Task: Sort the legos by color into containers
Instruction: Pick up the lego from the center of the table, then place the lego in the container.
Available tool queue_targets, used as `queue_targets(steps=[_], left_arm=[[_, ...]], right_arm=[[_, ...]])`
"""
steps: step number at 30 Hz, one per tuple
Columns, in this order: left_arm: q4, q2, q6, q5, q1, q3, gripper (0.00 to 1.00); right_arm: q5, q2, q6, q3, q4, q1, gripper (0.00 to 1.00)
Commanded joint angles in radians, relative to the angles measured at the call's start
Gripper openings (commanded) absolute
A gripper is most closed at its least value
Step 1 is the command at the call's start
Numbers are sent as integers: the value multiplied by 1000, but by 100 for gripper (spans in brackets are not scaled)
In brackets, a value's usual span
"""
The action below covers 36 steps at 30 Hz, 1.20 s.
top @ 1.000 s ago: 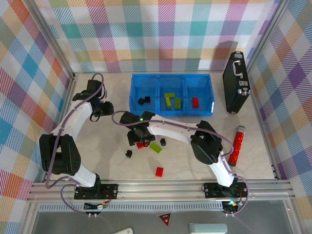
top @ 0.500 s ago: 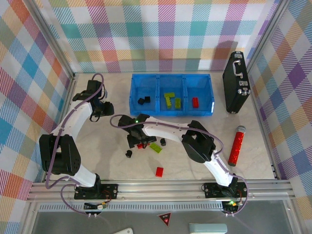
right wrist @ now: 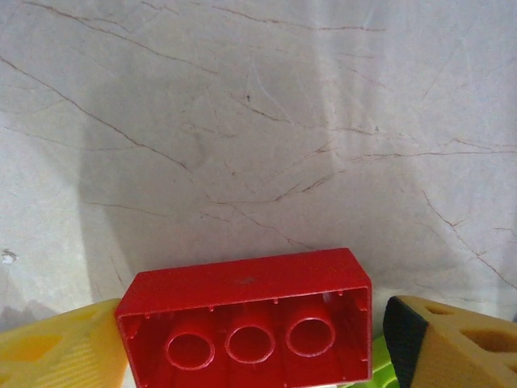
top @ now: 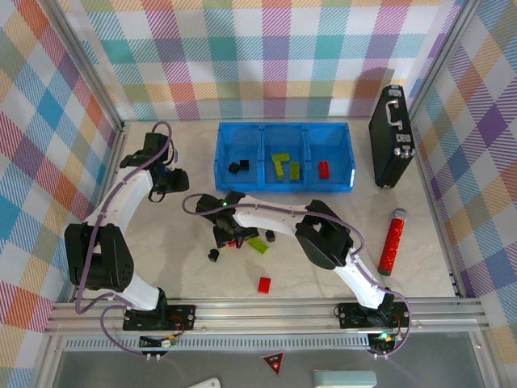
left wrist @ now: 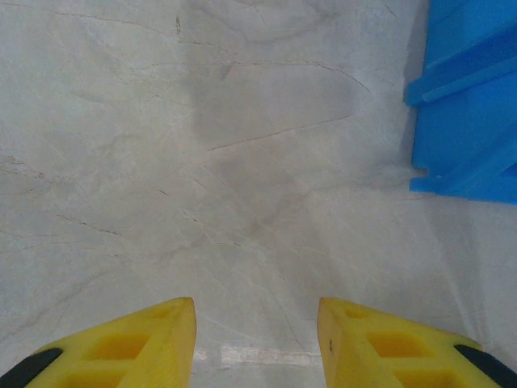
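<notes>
Top view, tray: we see it at the back of the table, with three compartments side by side.
Top view, sorted bricks: black bricks lie in the left compartment, lime bricks in the middle one, and a sorted red brick in the right one.
Top view, loose bricks: in front of the tray lie a lime brick and a black brick just beside it. A second black brick lies further left, and a front red brick lies nearest the arm bases.
Top view, right gripper: it is down at the table among the loose bricks, over a red brick.
Top view, left gripper: it hangs left of the tray, well apart from the loose bricks.
Top view, others: a case stands by the right wall beside the tray. A cylinder lies in front of the case.
Left wrist, left gripper: we see its yellow fingers spread apart with nothing between them, over bare table.
Left wrist, tray: one corner shows at the right edge.
Right wrist, red brick: it sits between the fingers with its hollow underside and three round tubes facing us.
Right wrist, right gripper: the left finger meets the brick's edge. By the right finger a sliver of the lime brick shows. The brick is not clamped yet.
</notes>
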<state>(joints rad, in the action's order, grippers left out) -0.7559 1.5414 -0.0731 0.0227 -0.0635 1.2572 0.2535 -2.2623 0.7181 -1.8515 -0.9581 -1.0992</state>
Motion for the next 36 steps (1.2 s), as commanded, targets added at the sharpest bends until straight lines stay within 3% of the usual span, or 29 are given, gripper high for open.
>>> queue_targets(steps=[1, 15, 36], left_arm=[[0, -27, 9, 16, 11, -12, 44], [0, -20, 10, 13, 11, -10, 44], [-3, -9, 16, 8, 11, -9, 44]], right_arm=[[7, -14, -5, 0, -2, -4, 79], [7, 5, -12, -4, 3, -4, 67], [43, 194, -124, -9, -53, 86, 62]])
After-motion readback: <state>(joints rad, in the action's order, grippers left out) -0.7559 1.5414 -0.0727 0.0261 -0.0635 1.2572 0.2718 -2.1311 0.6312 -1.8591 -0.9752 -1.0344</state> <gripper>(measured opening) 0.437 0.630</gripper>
